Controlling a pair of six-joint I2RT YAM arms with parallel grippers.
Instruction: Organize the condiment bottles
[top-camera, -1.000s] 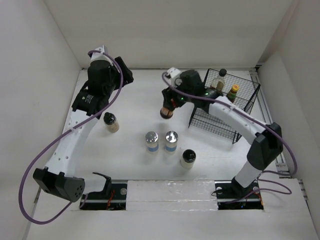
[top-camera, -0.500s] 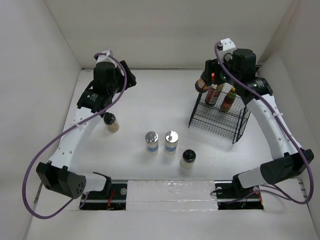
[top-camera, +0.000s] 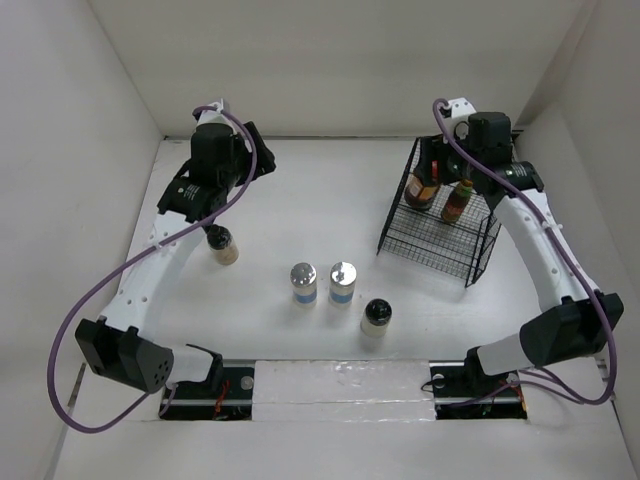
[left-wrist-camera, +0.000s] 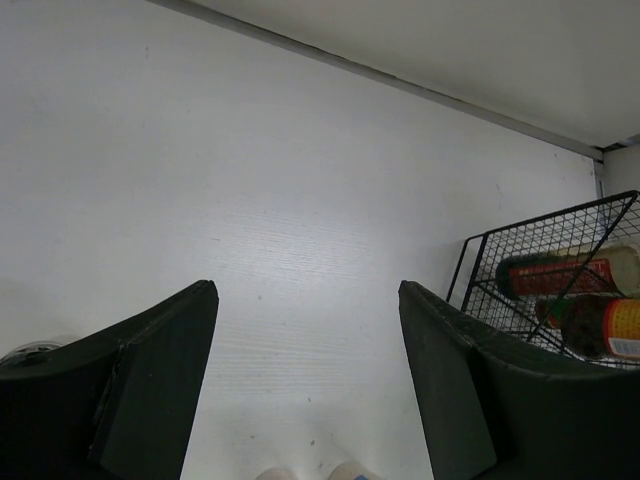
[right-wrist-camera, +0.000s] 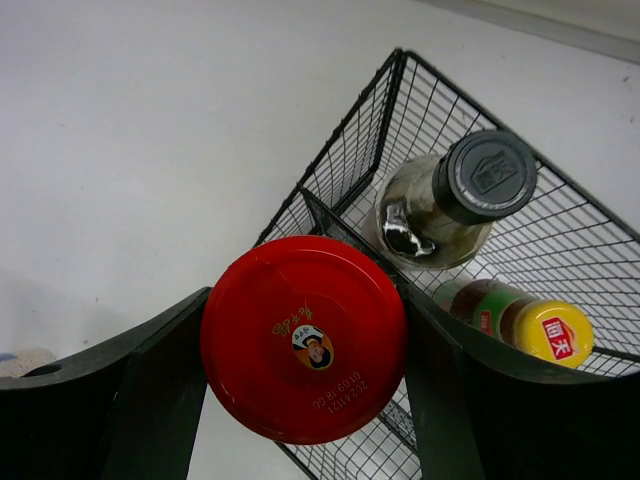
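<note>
From above, the right gripper (top-camera: 428, 178) reaches over the far left corner of the wire rack (top-camera: 440, 245) and is clamped on the red-lidded jar (top-camera: 419, 193). The jar is held tilted, long axis slanting in line with the fingers, and just beside the yellow-capped sauce bottle (top-camera: 458, 200). That arm is stretched far from its base with the wrist slanting down, and whether the jar's base rests on the rack floor cannot be told. The left gripper (top-camera: 258, 160) hovers at the far side of the table (top-camera: 300, 200), well apart from the rack. Four bottles stand outside the rack: a black-capped pale jar (top-camera: 222, 243) right by the left forearm, one silver-capped shaker (top-camera: 304, 283) and the other shaker (top-camera: 342, 282) side by side between the arms, and a second pale jar (top-camera: 376, 316) nearer the bases. The left wrist view shows its fingers (left-wrist-camera: 150, 380) spread wide with nothing between them, bare table ahead and the rack off to the right. The right wrist view looks down on the red lid, which fills the gap between the two fingers (right-wrist-camera: 140, 390) pressing its sides. The lid overlaps the rack's near corner wire, with the black-capped sauce bottle (right-wrist-camera: 487, 177) just beyond it and the yellow-capped one further right. As I judge it, the release turns on the jar sitting inside that corner, clear of the rim and of the black-capped bottle
</note>
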